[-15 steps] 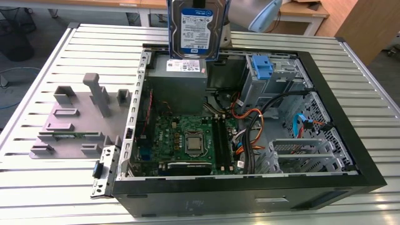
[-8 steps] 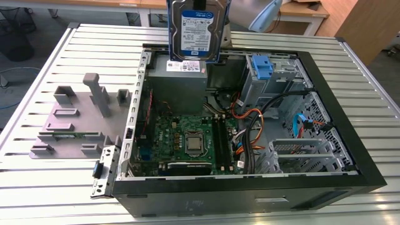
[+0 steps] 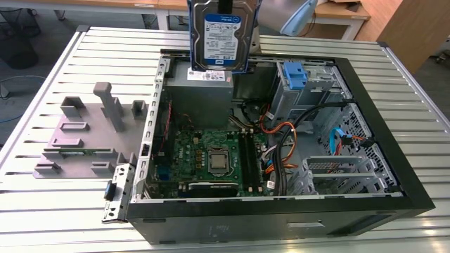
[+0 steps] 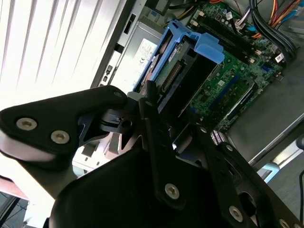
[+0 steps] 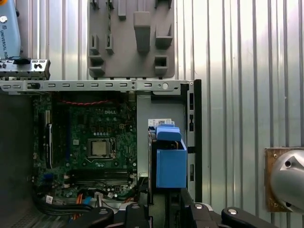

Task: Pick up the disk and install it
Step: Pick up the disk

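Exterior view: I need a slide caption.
The disk hangs upright above the open computer case, over its power supply.

Close view along a black gripper (image 4: 171, 102), its fingers (image 4: 152, 114) clamped on either side of the disk (image 4: 183, 71). Disk seen edge-on, circuit side and connector showing, wrapped in a blue carrier frame (image 4: 209, 46). At two o'clock from the disk, a green motherboard (image 4: 240, 71) inside an open computer case (image 4: 280, 109). Orange and black cables (image 4: 273, 14) at one o'clock. At ten o'clock, a grey power-supply box (image 4: 142, 45). At nine o'clock, a bright slatted metal table (image 4: 52, 42).
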You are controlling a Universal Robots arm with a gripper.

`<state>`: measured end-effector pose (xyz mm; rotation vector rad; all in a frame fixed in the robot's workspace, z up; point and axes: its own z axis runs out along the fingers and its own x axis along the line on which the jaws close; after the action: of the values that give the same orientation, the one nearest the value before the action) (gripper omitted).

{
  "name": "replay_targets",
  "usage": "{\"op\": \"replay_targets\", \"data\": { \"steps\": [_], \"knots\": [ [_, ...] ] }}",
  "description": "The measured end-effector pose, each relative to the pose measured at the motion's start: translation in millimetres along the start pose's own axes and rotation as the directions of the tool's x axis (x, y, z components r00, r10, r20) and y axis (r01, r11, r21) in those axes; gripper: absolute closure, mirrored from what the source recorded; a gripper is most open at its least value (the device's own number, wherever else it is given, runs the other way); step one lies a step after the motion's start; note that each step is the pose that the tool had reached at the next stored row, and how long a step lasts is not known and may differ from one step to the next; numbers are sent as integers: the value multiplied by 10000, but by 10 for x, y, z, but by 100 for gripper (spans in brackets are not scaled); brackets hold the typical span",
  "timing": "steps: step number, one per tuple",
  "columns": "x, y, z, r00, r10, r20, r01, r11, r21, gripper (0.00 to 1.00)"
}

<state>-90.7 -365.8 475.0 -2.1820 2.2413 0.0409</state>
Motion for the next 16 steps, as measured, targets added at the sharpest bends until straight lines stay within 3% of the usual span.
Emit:
{"op": "replay_targets", "data": {
  "steps": [16],
  "knots": [
    [184, -27, 1, 10000, -1, 0, 1, 10000, 0, 65]
  ]
}}
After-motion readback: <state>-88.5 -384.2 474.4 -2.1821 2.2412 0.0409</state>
